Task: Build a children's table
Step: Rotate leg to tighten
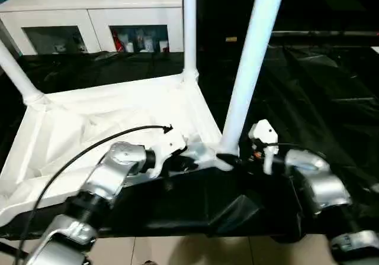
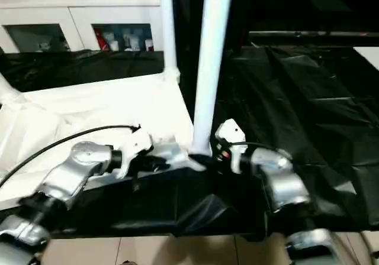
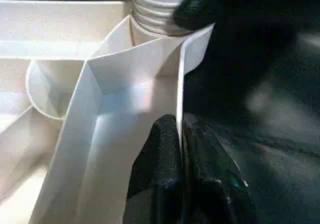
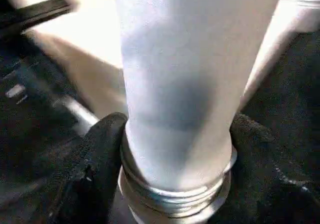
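Tabletop (image 1: 89, 123), white plastic and flipped ribs-up, lies on the black-draped work table (image 1: 331, 99), its near rim close to the table's front edge, with tiled floor (image 1: 177, 250) showing below. Both silver forearms reach in from the near side and bend inward toward its near right corner. The left gripper (image 3: 180, 134) has its two black fingers pressed together on the thin upright rim wall there. The right gripper (image 4: 175, 149) comes in level from the other side, fingers (image 4: 97, 149) spread either side of the base of the nearest leg (image 1: 251, 64), touching it just above the threaded collar. That leg is a smooth, tapered white tube leaning slightly right. A second leg (image 1: 189, 25) stands upright at the far right corner and a third (image 1: 15, 70) slants out at the far left. Right of the tabletop the crinkled black cloth lies open; behind stands a white glass-door cabinet (image 1: 89, 16).
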You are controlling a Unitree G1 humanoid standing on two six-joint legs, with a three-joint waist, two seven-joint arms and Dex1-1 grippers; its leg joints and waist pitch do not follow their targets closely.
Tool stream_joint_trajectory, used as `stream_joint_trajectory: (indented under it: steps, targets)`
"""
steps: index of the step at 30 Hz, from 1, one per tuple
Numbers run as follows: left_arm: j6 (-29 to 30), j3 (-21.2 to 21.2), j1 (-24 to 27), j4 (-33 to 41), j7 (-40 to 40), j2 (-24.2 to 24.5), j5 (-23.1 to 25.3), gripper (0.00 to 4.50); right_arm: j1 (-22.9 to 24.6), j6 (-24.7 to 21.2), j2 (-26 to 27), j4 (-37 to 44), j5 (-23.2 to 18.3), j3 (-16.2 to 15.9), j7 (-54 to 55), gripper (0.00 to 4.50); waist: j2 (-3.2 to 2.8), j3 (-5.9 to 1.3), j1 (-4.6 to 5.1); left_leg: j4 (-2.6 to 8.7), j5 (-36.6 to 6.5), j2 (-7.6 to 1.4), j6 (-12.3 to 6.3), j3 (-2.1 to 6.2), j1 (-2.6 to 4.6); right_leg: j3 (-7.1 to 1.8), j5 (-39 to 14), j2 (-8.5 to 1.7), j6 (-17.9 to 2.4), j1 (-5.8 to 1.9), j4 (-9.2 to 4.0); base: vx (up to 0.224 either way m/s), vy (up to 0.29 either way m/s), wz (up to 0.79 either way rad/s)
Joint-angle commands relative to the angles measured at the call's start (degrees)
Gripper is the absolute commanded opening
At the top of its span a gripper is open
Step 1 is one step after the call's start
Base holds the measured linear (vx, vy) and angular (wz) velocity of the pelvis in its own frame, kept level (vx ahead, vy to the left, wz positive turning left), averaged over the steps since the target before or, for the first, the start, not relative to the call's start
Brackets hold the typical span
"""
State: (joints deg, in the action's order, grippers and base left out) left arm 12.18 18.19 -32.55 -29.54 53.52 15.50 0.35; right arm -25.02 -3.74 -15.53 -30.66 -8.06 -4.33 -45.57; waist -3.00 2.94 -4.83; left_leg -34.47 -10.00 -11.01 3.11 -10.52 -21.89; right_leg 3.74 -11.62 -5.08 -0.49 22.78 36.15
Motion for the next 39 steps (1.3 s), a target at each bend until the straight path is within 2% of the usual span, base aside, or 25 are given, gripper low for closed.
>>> stream_joint_trajectory:
  steps: [1,2,3,4,5,6,8,9,10,12,13,14,17,20,25,26,27,29,30,31,33,34,35,38,39]
  targets:
    - [1.5,-1.0,-1.8,-4.0,-8.2,-2.8,2.0,0.0,1.0,-2.4,3.4,-2.0,2.0,0.1,8.9,2.73,0.39,-3.55,0.1,4.29,-13.6,-1.78,-1.2,0.91,0.87,-2.29,-13.5,-3.09,-12.4,-2.51,-5.19,0.0,0.0,0.0]
    - [1.6,-1.2,-2.1,-4.4,-9.0,-3.1,2.1,0.0,1.0,-2.5,3.8,-2.0,2.1,0.2,10.0,2.73,0.58,-3.6,0.04,4.39,-15.3,-1.74,-0.28,0.97,1.2,-2.23,-15.5,-3.14,-11.5,-2.46,-5.47,0.0,0.0,0.0]
    - [2.1,-1.8,-3.6,-6.5,-12.7,-5.3,2.4,0.0,1.1,-3.0,6.4,-2.0,2.9,0.7,15.2,2.72,0.38,-3.48,0.16,4.5,-15.9,-1.69,-0.07,1.02,1.05,-2.29,-16.4,-3.23,-11.0,-2.48,-5.61,0.0,0.0,0.0]
    - [2.1,-2.0,-4.0,-7.0,-13.7,-5.9,2.5,0.0,1.0,-3.1,7.0,-1.9,3.1,0.7,16.3,2.72,0.34,-3.43,0.15,4.58,-16.5,-1.68,0.12,1.01,1.18,-2.3,-17.2,-3.25,-10.6,-2.3,-5.82,0.0,0.0,0.0]
    - [1.6,-2.4,-5.8,-9.1,-17.2,-8.0,2.8,0.0,0.7,-3.3,9.5,-1.8,4.0,0.4,20.2,2.72,-0.01,-3.27,0.23,4.66,-18.2,-1.54,0.48,1.04,1.45,-2.3,-19.2,-3.2,-9.9,-2.1,-6.12,0.0,0.0,0.0]
    - [1.3,-2.4,-6.6,-10.1,-18.5,-8.8,3.1,0.0,0.4,-3.2,10.6,-1.8,4.4,0.2,21.6,2.72,0.27,-3.18,0.29,4.84,-19.7,-1.49,0.91,1.19,1.59,-2.22,-21.2,-3.28,-9.2,-2.17,-6.43,0.0,0.0,0.0]
    - [-0.7,-1.9,-7.8,-11.5,-20.0,-9.9,4.1,0.0,-0.2,-2.5,12.5,-1.6,4.4,-0.5,22.0,2.72,0.03,-3.18,0.29,5.02,-21.0,-1.53,1.0,1.31,1.82,-2.22,-22.4,-3.41,-8.6,-2.21,-6.76,0.0,0.0,0.0]
    - [-1.2,-1.7,-8.0,-11.8,-20.2,-10.1,4.3,0.0,-0.3,-2.2,12.9,-1.4,4.3,-0.7,21.7,2.72,-0.01,-3.33,0.31,5.06,-20.9,-1.49,0.78,1.36,1.76,-2.24,-21.5,-3.38,-8.3,-2.4,-6.82,0.0,0.0,0.0]
    - [-1.3,-1.6,-8.0,-11.8,-20.1,-10.1,4.4,0.0,-0.3,-2.1,12.9,-1.3,4.3,-0.8,21.5,3.28,0.01,-3.48,0.23,5.12,-20.2,-1.58,0.64,1.41,1.7,-2.27,-20.1,-3.42,-8.5,-2.52,-6.67,0.0,0.0,0.0]
    - [-2.8,-0.6,-7.9,-11.2,-16.2,-10.1,4.2,0.0,0.2,-0.9,13.3,1.0,3.4,-1.8,17.4,3.42,-0.05,-3.79,0.13,5.17,-17.3,-1.77,-0.39,1.36,1.34,-2.23,-14.1,-3.35,-9.8,-2.83,-6.15,0.0,0.0,0.0]
    - [-3.2,-0.3,-7.6,-10.6,-14.5,-9.7,4.0,0.0,0.4,-1.5,13.0,1.8,2.3,-1.5,16.0,3.44,0.06,-3.75,0.12,5.12,-17.1,-1.73,-0.76,1.24,1.37,-2.24,-13.5,-3.28,-10.0,-2.76,-6.22,0.0,0.0,0.0]
    - [-3.6,-0.1,-7.1,-10.1,-13.2,-9.2,3.8,0.0,0.4,-1.9,12.3,2.1,1.7,-1.3,14.9,3.52,0.29,-3.81,0.02,5.03,-16.1,-1.65,-1.46,1.23,1.12,-2.28,-12.4,-3.41,-10.5,-3.02,-5.97,0.0,0.0,0.0]
    - [-4.7,0.2,-6.2,-9.3,-10.2,-7.9,3.4,0.0,0.5,-2.3,10.2,3.1,1.0,-1.6,11.1,3.88,0.4,-3.87,-0.06,4.84,-14.0,-1.65,-2.51,1.06,1.0,-2.22,-10.3,-3.39,-11.4,-3.15,-5.72,0.0,0.0,0.0]
    - [-6.6,0.5,-2.6,-5.2,-0.2,-3.3,0.8,0.0,0.8,-2.7,2.0,5.0,-0.3,-3.2,-0.9,3.93,0.6,-4.08,-0.26,4.51,-11.2,-1.8,-4.0,1.04,0.7,-2.2,-7.6,-3.48,-12.1,-3.58,-5.36,0.0,0.0,0.0]
    - [-7.3,0.5,-0.1,-1.8,8.1,1.4,-1.7,0.0,0.8,-2.6,-4.2,6.4,-1.6,-2.5,-9.8,3.93,0.51,-4.24,-0.44,4.03,-8.1,-1.95,-5.85,0.66,0.67,-2.11,-3.4,-3.29,-14.3,-3.19,-4.73,0.0,0.0,0.0]
    - [-6.7,0.1,0.7,-0.2,11.0,2.7,-3.2,0.0,0.7,-3.2,-5.8,6.8,-2.2,-2.2,-12.4,3.93,0.71,-4.35,-0.6,3.98,-7.8,-2.05,-5.91,0.65,0.65,-2.1,-3.1,-3.32,-14.5,-3.32,-4.48,0.0,0.0,0.0]
    - [-6.7,0.1,0.7,-0.2,11.1,2.7,-3.2,0.0,0.7,-3.2,-5.8,6.8,-2.2,-2.2,-12.5,3.93,0.61,-4.58,-0.74,3.78,-6.5,-2.17,-6.39,0.67,0.59,-2.09,-1.6,-3.26,-14.8,-3.19,-4.16,0.0,0.0,0.0]
    - [-5.0,-0.2,1.3,1.6,13.6,3.9,-4.4,0.0,0.5,-3.6,-7.4,7.2,-2.6,-2.5,-15.1,3.93,0.58,-4.45,-0.75,3.62,-5.8,-2.14,-7.16,0.55,0.39,-2.03,-0.2,-3.03,-15.5,-2.8,-3.97,0.0,0.0,0.0]
    - [-4.5,-0.3,1.7,2.5,15.1,4.6,-4.9,0.0,0.3,-3.7,-8.0,7.2,-2.9,-2.8,-16.2,3.93,0.65,-4.27,-0.87,3.66,-7.1,-2.2,-7.06,0.43,0.54,-2.09,-1.9,-3.11,-15.5,-2.53,-4.28,0.0,0.0,0.0]
    - [-3.9,-0.3,2.0,3.5,16.3,5.3,-5.5,0.0,0.2,-3.9,-8.5,7.3,-3.1,-3.2,-17.4,3.93,0.84,-4.24,-0.92,3.71,-7.7,-2.19,-6.82,0.45,0.54,-2.05,-3.0,-3.17,-15.5,-2.65,-4.28,0.0,0.0,0.0]
    - [-3.3,-0.4,2.4,4.6,17.7,5.7,-6.6,0.0,0.1,-4.0,-8.9,7.3,-3.3,-3.8,-19.1,3.93,0.74,-4.13,-1.15,3.92,-9.1,-2.33,-5.87,0.5,0.6,-2.12,-5.6,-3.27,-15.0,-2.57,-4.42,0.0,0.0,0.0]
    - [-3.3,-0.4,2.4,4.6,17.7,5.7,-6.6,0.0,0.1,-4.0,-8.9,7.3,-3.3,-3.8,-19.1,3.93,0.71,-4.11,-1.17,3.92,-9.3,-2.29,-5.69,0.47,0.64,-2.13,-6.0,-3.23,-14.8,-2.49,-4.48,0.0,0.0,0.0]
    - [-3.0,-0.4,2.6,5.0,18.1,5.8,-7.0,0.0,0.0,-4.1,-8.7,7.2,-3.3,-4.4,-20.3,3.93,1.0,-4.07,-1.22,3.96,-9.4,-2.27,-5.4,0.45,0.67,-2.17,-6.4,-3.26,-14.5,-2.52,-4.56,0.0,0.0,0.0]
    - [-2.6,-0.1,2.9,5.4,18.0,5.5,-6.9,0.0,0.0,-3.9,-8.0,6.7,-2.5,-5.5,-20.9,3.93,0.99,-4.04,-1.47,4.01,-9.2,-2.29,-4.9,0.48,0.66,-2.23,-7.5,-3.35,-13.9,-2.47,-4.6,0.0,0.0,0.0]
    - [-2.6,-0.1,2.9,5.5,18.0,5.5,-6.9,0.0,-0.1,-3.9,-8.0,6.7,-2.5,-5.5,-20.8,3.78,1.01,-4.07,-1.52,3.99,-8.8,-2.24,-4.81,0.48,0.64,-2.24,-7.2,-3.34,-13.8,-2.48,-4.57,0.0,0.0,0.0]
